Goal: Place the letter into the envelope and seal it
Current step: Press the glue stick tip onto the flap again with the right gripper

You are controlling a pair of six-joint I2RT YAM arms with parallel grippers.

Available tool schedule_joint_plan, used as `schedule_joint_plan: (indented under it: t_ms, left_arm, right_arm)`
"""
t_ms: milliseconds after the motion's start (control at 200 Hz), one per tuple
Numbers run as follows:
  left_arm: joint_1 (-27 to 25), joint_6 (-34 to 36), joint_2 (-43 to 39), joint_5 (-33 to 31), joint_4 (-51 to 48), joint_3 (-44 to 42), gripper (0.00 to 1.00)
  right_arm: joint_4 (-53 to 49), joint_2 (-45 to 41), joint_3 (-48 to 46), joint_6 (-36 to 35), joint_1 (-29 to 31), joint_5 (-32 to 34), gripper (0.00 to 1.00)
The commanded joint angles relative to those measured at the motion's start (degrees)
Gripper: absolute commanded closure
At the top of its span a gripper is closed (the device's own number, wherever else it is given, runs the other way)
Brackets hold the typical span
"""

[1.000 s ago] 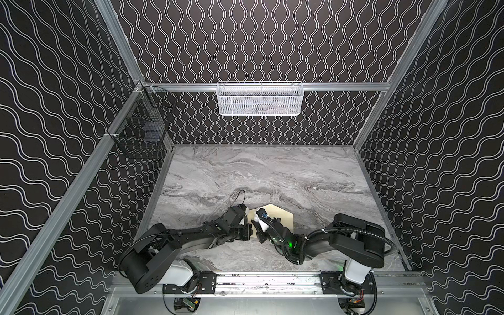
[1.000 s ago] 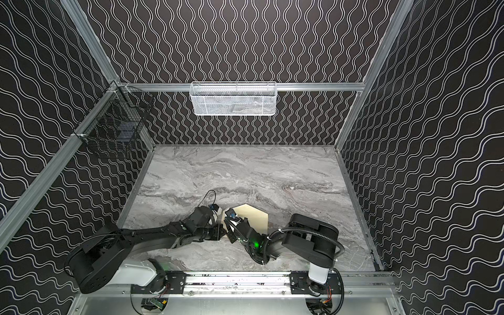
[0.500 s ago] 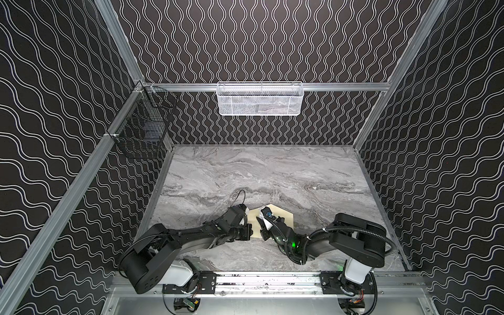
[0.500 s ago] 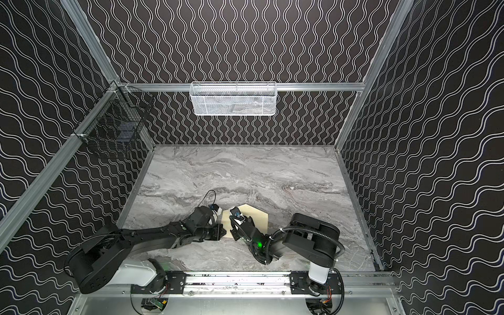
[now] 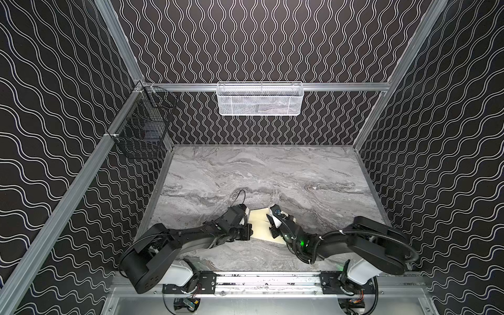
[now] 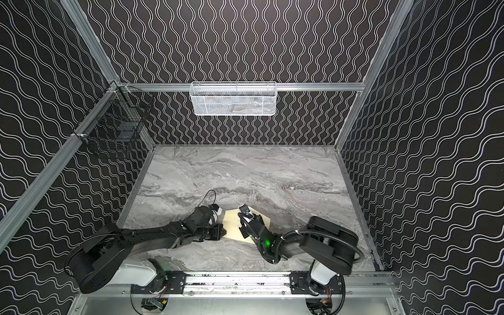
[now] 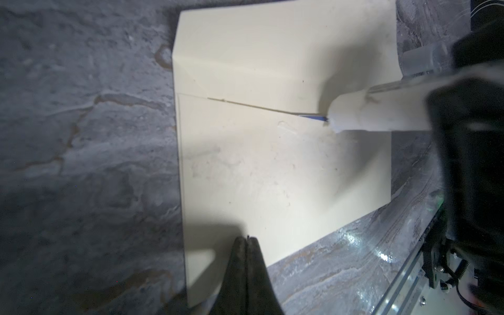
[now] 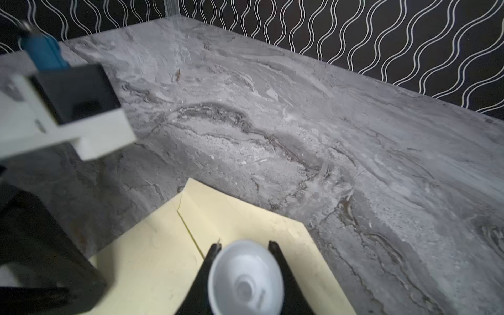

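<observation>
White mesh basket (image 5: 259, 107), black wire basket (image 5: 137, 136) — white cylinder (image 8: 245, 281)

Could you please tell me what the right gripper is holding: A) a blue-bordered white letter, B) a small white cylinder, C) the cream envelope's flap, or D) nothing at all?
B: the right gripper clamps a small white cylinder, its tip at the flap edge of the plain cream paper envelope.

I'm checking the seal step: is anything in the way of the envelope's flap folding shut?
Yes: the white cylinder in the right gripper has its tip at the opening of the envelope, beside a blue sliver of the letter.
</observation>
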Motion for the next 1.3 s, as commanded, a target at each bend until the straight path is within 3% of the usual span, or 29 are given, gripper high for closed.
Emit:
schedule_joint_plan:
  t_ms: [0, 125, 265, 641, 1001, 1291]
  left_arm:
    - [0.00, 0.38, 1.13, -2.61, -9.06, -0.49, 1.00]
    - [0.00, 0.23, 1.44, -2.29, -8.45, -0.66, 1.00]
    - [0.00, 0.31, 0.93, -2.30, -8.58, -0.83, 1.00]
    - [0.00, 0.74, 0.61, -2.07, -8.87, -0.77, 1.00]
    - [0.00, 0.62, 0.22, -1.64, -8.00, -1.44, 1.00]
    - [0.00, 0.60, 0.58, -1.64, -7.67, -1.37, 1.00]
  right_arm:
    - [-2.82, -2.15, 1.69, 1.52, 0.39, -5.83, 1.00]
    - [2.62, 1.94, 3.11, 1.06, 1.56, -7.68, 1.00]
    - [2.05, 5.97, 6.73, 1.63, 1.78, -9.86, 1.00]
    - [5.94, 15.15, 11.36, 0.43, 1.14, -9.62, 1.00]
    - [4.62, 13.75, 9.22, -0.50, -3.07, -6.47, 1.00]
    - [5.14, 10.76, 11.04, -0.64, -0.90, -11.98, 1.00]
